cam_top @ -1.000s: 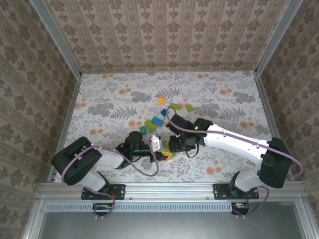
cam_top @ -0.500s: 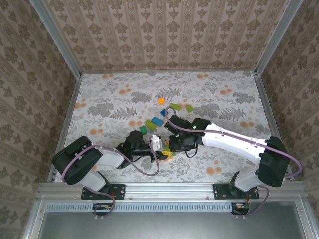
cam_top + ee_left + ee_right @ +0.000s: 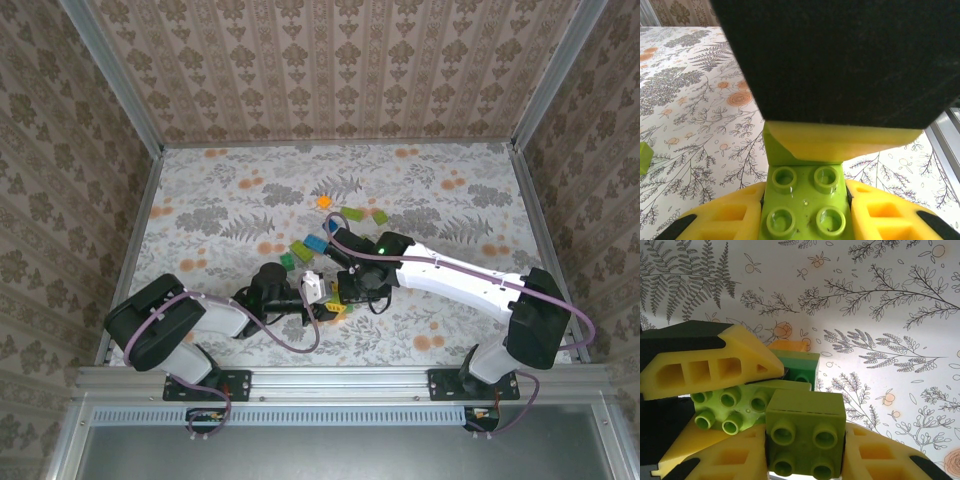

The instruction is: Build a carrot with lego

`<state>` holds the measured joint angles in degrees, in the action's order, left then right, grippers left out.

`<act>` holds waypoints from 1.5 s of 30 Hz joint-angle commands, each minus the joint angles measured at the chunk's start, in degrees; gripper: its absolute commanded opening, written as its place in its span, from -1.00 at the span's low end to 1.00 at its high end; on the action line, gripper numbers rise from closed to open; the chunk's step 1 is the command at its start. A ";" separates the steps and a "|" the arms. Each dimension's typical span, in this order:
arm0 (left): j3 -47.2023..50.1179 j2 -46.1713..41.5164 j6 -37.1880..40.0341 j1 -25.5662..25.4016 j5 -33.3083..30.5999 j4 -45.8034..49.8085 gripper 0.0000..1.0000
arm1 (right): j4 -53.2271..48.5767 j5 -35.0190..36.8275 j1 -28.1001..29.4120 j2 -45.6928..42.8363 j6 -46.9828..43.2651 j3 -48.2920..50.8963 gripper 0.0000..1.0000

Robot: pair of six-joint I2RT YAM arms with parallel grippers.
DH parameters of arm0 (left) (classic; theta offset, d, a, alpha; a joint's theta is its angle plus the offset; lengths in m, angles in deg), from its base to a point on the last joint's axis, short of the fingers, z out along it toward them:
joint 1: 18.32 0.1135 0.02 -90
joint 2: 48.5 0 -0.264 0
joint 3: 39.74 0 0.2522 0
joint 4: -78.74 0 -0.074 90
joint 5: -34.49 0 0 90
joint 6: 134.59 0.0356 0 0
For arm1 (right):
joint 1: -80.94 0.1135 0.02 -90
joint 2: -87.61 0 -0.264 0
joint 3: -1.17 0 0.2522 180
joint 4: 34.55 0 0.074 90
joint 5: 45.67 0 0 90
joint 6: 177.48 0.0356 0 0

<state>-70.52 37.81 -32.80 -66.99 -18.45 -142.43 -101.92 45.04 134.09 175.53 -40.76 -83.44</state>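
Bricks at the point of mating, low over the table [image 3: 450,200] near its front centre. At left, the left gripper [image 3: 805,212] is closed part-way on the carrot [image 3: 732,407], its yellow fingers [image 3: 720,220] pinching the lime brick [image 3: 804,197] of the crossbar. A dark green brick [image 3: 801,369] and an orange-yellow tip [image 3: 787,346] appear joined behind it, though the joint itself is hidden. At right, the right gripper [image 3: 805,460] is closed part-way on a single green brick [image 3: 805,425], which sits against the lime brick's end; whether the two touch cannot be told. Spare lego [image 3: 315,242] lies scattered farther back, well apart.

Likely hazards:
- **Misaligned studs:** the green brick seems offset from the lime one, so pressing now would probably skew it or pop it from the pads.
- **Twisting load:** an off-axis push may rotate the carrot in its grip or split the hidden joint, dropping the tip.
- **Finger clash:** the two sets of fingers stand very close, and a slight approach error could knock them together.
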 commanded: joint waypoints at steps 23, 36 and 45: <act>1.11 1.17 1.59 0.43 -2.36 7.13 0.98 | -1.66 1.81 -0.47 -10.37 -5.41 -0.13 0.33; 4.48 -6.37 -0.92 1.64 1.19 4.74 1.00 | -1.16 -1.57 -1.11 -17.86 -2.40 13.21 0.27; 4.63 -6.63 -1.91 2.21 2.34 4.01 1.00 | 5.09 -2.65 -1.27 -15.09 -2.06 17.24 0.26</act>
<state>-66.52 31.86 -33.48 -65.15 -18.15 -137.01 -99.66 43.44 133.21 159.29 -43.58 -66.82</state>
